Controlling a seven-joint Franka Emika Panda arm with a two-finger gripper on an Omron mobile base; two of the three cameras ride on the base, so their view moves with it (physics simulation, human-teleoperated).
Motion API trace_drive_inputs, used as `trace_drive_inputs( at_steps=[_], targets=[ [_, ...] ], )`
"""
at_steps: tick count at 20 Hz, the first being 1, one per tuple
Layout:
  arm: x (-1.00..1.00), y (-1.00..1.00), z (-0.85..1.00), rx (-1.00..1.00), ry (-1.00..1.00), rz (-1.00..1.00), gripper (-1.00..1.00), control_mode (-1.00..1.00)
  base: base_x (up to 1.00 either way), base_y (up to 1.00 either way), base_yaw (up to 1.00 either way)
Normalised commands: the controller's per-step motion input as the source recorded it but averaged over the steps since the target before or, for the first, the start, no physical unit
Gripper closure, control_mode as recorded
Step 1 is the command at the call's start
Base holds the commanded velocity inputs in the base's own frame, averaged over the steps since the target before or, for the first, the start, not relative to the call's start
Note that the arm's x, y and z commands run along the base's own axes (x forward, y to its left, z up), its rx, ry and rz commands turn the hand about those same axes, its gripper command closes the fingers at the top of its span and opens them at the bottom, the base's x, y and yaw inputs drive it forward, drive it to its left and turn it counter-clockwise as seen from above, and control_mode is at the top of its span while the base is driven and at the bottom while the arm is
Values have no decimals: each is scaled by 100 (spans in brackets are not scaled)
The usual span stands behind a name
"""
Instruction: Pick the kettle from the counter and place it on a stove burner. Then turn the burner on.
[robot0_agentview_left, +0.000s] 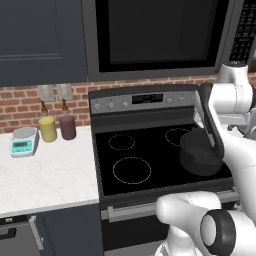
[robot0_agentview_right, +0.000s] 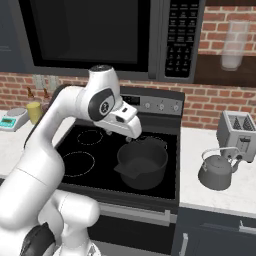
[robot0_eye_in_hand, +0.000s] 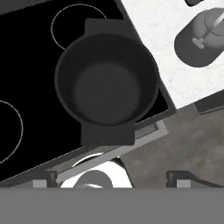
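The small grey kettle (robot0_agentview_right: 217, 172) stands upright on the white counter (robot0_agentview_right: 200, 197) to the right of the stove, in front of the toaster. In the hand view the kettle (robot0_eye_in_hand: 203, 39) lies at the top right, well off to the side. My gripper (robot0_eye_in_hand: 111, 178) is open, its two dark tips wide apart with nothing between them, and it hangs above the wide black pot (robot0_eye_in_hand: 107, 85). From the right base view the gripper (robot0_agentview_right: 131, 136) sits just above the pot's far rim. The large dashed burner ring (robot0_agentview_left: 132, 170) at front left of the black glass is bare.
The black pot (robot0_agentview_right: 141, 164) occupies the front right of the cooktop. Smaller dashed rings (robot0_agentview_left: 121, 142) lie at the back. Knobs line the stove's back panel (robot0_agentview_left: 145, 100). A toaster (robot0_agentview_right: 236, 131) stands behind the kettle. A scale (robot0_agentview_left: 23, 141) and two jars (robot0_agentview_left: 48, 128) stand on the left counter.
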Motion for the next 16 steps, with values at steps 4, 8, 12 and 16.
trace_drive_inputs(
  at_steps=[4,8,12,16],
  targets=[
    [9,-100,15,0,8,-43,-100,-100,0,0,0],
    [28,-100,0,0,7,-43,-100,-100,0,0,0],
    [31,-100,0,0,1,-35,-100,-100,0,0,0],
    [30,-92,-16,1,0,-28,-100,-100,0,0,0]
  ],
)
